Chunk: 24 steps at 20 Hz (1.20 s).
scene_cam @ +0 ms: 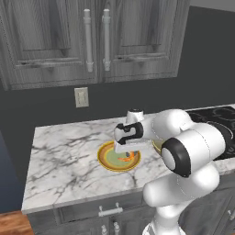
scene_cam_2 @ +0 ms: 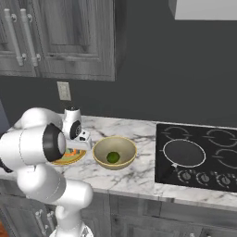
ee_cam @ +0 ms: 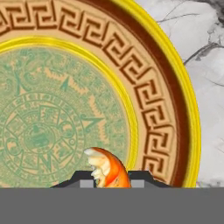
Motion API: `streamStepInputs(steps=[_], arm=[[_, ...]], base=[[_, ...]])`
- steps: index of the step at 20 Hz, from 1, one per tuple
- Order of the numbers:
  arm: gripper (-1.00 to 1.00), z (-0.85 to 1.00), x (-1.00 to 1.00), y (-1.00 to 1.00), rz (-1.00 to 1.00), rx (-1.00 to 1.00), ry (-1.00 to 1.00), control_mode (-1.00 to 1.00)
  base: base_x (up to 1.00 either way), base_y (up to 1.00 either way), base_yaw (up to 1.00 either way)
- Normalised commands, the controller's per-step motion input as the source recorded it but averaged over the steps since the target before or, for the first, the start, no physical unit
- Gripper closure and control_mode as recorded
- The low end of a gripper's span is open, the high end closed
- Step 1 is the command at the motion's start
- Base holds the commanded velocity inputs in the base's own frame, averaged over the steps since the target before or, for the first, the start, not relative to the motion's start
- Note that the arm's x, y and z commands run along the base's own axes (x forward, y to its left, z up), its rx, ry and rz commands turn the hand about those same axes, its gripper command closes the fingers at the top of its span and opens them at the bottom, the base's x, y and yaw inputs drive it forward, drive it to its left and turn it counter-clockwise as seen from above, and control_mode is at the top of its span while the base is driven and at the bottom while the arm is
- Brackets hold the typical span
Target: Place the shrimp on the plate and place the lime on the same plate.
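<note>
**Operator:** Over the plate (ee_cam: 166, 109) is where I've got the gripper (ee_cam: 112, 181) right now, jaws pinched narrow on the shrimp (ee_cam: 107, 168). From the hand view the shrimp sticks up between the two tips, with the plate's pale green centre right beneath it.

**Spotter:** Is it touching the plate?

**Operator:** Hard to say. In the left base view the shrimp (scene_cam: 128, 157) sits low over the plate (scene_cam: 106, 156), but the arm hides the gap, so I'd guess it is close rather than down.

**Spotter:** And the lime?

**Operator:** The lime (scene_cam_2: 112, 157) is lying in the tan bowl (scene_cam_2: 127, 148), just beside the plate on the marble desk (scene_cam: 64, 156). Untouched, as far as I can judge.

**Spotter:** What worries you?

**Operator:** Two things. If I let go while it hangs too high, the curved shrimp could bounce or roll toward the rim and off onto the desk. Then, reaching into the bowl, the fingers could catch its wall and shove it into the plate, and a round lime may slip out of a pinch.
</note>
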Motion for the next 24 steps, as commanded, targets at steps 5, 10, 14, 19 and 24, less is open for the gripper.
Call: streamStepInputs(steps=[5, 10, 14, 19, 24], arm=[[-1.00, -0.03, 0.07, 0.04, 0.00, 0.00, 0.00, -1.00], [-1.00, 0.00, 0.02, 0.01, 0.00, 0.00, 0.00, -1.00], [-1.00, 0.00, 0.00, 0.00, 0.00, 0.00, 0.00, -1.00], [-1.00, 0.21, 0.00, 0.00, 0.00, 0.00, -0.02, -1.00], [-1.00, 0.53, -0.19, -0.01, 0.00, 0.00, -0.03, -1.00]], base=[[0.00, 0.00, 0.00], [0.00, 0.00, 0.00], [0.00, 0.00, 0.00], [0.00, 0.00, 0.00], [0.00, 0.00, 0.00]])
